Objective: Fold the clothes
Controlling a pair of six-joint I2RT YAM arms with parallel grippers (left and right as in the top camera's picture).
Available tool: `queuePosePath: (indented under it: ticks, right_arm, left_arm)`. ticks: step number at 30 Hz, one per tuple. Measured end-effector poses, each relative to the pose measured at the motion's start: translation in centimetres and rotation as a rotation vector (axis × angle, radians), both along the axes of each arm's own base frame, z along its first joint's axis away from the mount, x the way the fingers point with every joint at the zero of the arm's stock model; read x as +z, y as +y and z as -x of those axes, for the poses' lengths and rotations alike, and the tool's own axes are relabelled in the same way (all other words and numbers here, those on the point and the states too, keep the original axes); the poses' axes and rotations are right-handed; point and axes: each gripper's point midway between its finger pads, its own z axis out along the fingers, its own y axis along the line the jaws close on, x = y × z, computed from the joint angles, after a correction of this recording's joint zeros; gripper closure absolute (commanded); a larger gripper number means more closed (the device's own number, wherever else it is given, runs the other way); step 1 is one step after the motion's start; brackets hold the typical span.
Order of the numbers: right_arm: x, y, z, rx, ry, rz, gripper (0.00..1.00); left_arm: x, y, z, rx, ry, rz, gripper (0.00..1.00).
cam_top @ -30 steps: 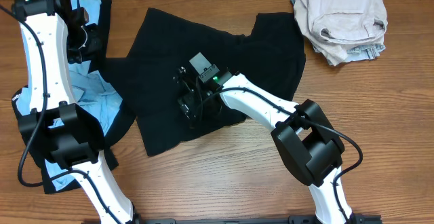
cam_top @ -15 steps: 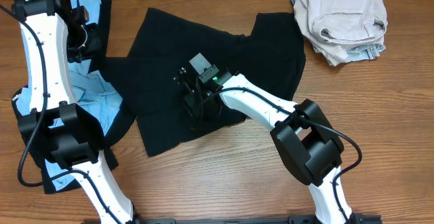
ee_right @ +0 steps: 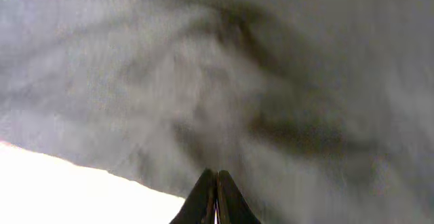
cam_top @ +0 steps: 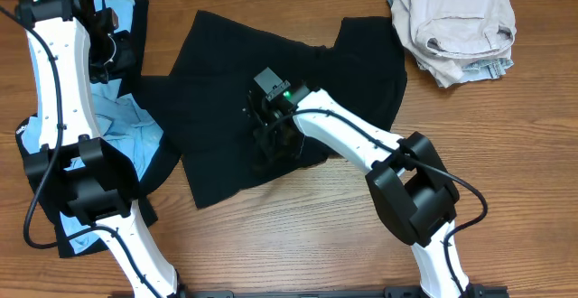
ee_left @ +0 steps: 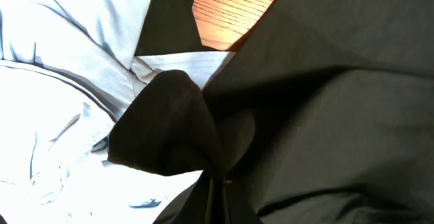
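Observation:
The black T-shirt (cam_top: 271,72) lies spread and rumpled in the middle of the table. My right gripper (cam_top: 269,146) stands on its lower part near the hem. In the right wrist view its fingertips (ee_right: 215,182) are shut on the shirt's cloth (ee_right: 258,81), with creases running to them. My left gripper (cam_top: 112,52) is at the far left over a light-blue T-shirt (cam_top: 131,126). In the left wrist view it (ee_left: 217,197) is shut on a bunched fold of black cloth (ee_left: 169,125), with the light-blue shirt (ee_left: 68,75) beside it.
A crumpled beige garment (cam_top: 456,23) lies at the back right corner. More black cloth (cam_top: 163,167) lies under the light-blue shirt at the left. Bare wooden table (cam_top: 506,162) shows at the right and front.
My right gripper has gone from open to shut on the black T-shirt and shifted slightly right. The left arm has not moved.

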Motion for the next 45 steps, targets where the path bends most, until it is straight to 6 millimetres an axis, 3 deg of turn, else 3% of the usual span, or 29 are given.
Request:
queuePosePath:
  ticks: [5, 7, 8, 10, 12, 15, 21, 25, 29, 31, 32, 34, 41, 45]
  right_arm:
    - [3.9, -1.1, 0.7, -0.064, 0.015, 0.002, 0.96]
    - [6.3, -1.7, 0.8, -0.092, -0.009, -0.011, 0.69]
    - [7.7, -2.3, 0.8, -0.122, -0.025, -0.012, 0.6]
    - [9.4, -3.2, 0.6, -0.165, -0.049, -0.007, 0.48]
    - [10.1, -3.9, 0.0, -0.225, -0.064, -0.009, 0.44]
    - [9.2, -4.8, -1.3, -0.309, -0.078, -0.007, 0.4]
    - [4.4, -8.1, -2.4, -0.455, -0.046, 0.092, 0.38]
    - [1.0, -9.9, -4.0, -0.46, -0.054, 0.105, 0.38]
    - [-1.0, -10.9, -4.0, -0.394, -0.043, 0.13, 0.43]
    - [-1.3, -10.8, -3.4, -0.353, -0.021, 0.13, 0.64]
    - [-1.4, -10.7, -2.9, -0.332, -0.002, 0.13, 0.82]
    - [-1.5, -10.7, -2.1, -0.308, 0.029, 0.131, 0.96]
    - [-1.3, -12.3, 1.2, -0.357, 0.176, 0.202, 0.96]
    - [-1.3, -14.7, 0.5, -0.484, 0.205, 0.237, 0.96]
  left_arm:
    - [-0.1, 1.2, 0.9, 0.03, 0.025, 0.007, 0.96]
    - [-0.2, 2.0, 1.7, 0.053, 0.045, 0.014, 0.96]
    - [-0.2, 2.4, 2.0, 0.064, 0.054, 0.017, 0.96]
    - [-0.3, 3.0, 2.7, 0.081, 0.071, 0.025, 0.96]
    - [-0.3, 3.4, 3.1, 0.094, 0.083, 0.03, 0.96]
    - [-0.3, 3.6, 3.2, 0.099, 0.082, 0.029, 0.96]
    - [-0.3, 3.5, 2.9, 0.095, 0.07, 0.029, 0.96]
    - [-0.3, 3.6, 2.8, 0.096, 0.067, 0.028, 0.96]
    - [-0.3, 3.6, 2.8, 0.096, 0.068, 0.029, 0.96]
    - [-0.3, 3.5, 2.9, 0.096, 0.071, 0.03, 0.96]
    - [-0.3, 3.5, 2.9, 0.096, 0.072, 0.03, 0.96]
    - [-0.3, 3.5, 3.0, 0.095, 0.077, 0.029, 0.96]
    - [-0.4, 3.9, 3.8, 0.104, 0.109, 0.012, 0.96]
    - [-0.4, 4.1, 5.5, 0.117, 0.172, 0.017, 0.96]
